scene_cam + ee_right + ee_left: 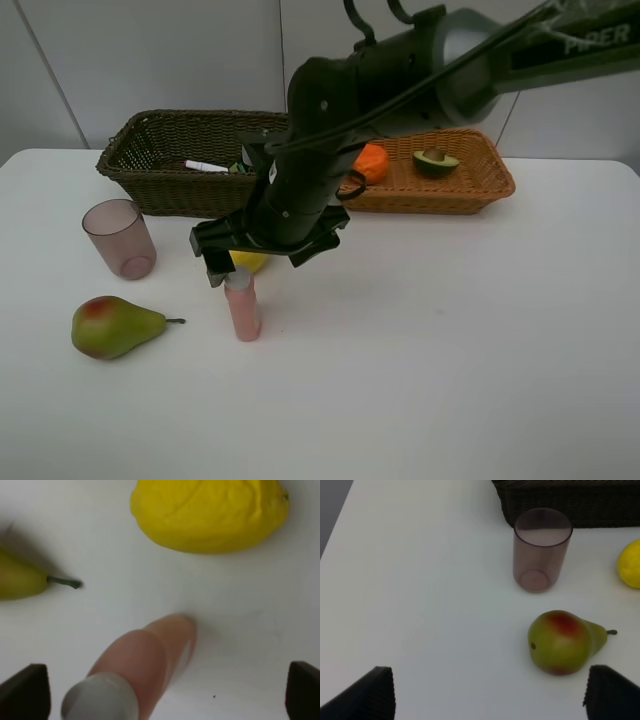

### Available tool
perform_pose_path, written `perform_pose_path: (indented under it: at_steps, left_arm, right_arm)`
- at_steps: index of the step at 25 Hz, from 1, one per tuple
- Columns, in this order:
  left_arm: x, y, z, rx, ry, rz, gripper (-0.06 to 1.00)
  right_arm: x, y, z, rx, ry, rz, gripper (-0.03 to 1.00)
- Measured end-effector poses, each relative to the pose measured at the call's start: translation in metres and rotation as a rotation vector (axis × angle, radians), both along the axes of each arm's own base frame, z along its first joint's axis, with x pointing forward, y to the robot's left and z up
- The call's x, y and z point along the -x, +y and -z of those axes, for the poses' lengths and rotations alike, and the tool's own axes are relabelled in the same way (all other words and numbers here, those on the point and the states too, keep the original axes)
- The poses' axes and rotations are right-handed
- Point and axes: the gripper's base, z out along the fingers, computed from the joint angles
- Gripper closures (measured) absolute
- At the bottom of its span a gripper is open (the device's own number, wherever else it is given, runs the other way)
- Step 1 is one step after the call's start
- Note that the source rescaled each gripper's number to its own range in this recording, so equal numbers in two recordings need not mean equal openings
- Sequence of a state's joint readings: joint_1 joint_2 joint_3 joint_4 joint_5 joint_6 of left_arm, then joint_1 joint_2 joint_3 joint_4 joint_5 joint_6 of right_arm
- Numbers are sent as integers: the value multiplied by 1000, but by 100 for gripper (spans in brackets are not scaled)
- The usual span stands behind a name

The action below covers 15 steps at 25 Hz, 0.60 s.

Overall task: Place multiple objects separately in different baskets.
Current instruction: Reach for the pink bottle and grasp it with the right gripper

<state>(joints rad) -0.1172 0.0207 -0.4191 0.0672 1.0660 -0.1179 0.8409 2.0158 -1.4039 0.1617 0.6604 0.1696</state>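
So the white surface point(450, 350) takes up pretty much the whole shot, and the right arm point(330, 110) is the big black thing reaching across the middle to the left half. The right gripper point(260, 255) hangs just over the loose items there with its fingers point(25, 692) spread wide and nothing in them. The left gripper point(490, 700) only shows in its own wrist camera, fingers point(370, 697) wide apart too, empty, above the surface near the pear. At the back there's the dark brown wicker basket point(150, 180) on the left and the orange-tan wicker basket point(470, 190) right beside it. The translucent pinkish cup point(119, 238) stands upright in front of the dark basket. The green-red pear point(112, 326) lies on its side closer to the camera, stem pointing toward the pink bottle point(243, 305). That bottle stands upright under the right gripper, between its fingers in the wrist view, not touched. The lemon point(210, 512) sits on the surface just behind it, mostly hidden by the gripper from above. The orange point(373, 163) and the avocado half point(436, 161) are in the tan basket, and the white marker point(206, 166) lies in the dark one.
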Motion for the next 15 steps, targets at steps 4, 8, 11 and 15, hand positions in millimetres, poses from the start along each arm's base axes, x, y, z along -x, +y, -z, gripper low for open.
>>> perform_pose_path:
  at_steps: [4, 8, 11, 15]
  left_arm:
    - [0, 0, 0, 0, 0, 0, -5]
    - [0, 0, 0, 0, 0, 0, -5]
    - [0, 0, 0, 0, 0, 0, -5]
    - [0, 0, 0, 0, 0, 0, -5]
  right_arm:
    - [1, 3, 10, -1, 33, 11, -2]
    - [5, 8, 19, 10, 47, 0, -2]
    - [9, 12, 21, 14, 51, -12, -2]
    - [13, 15, 23, 10, 46, -22, -2]
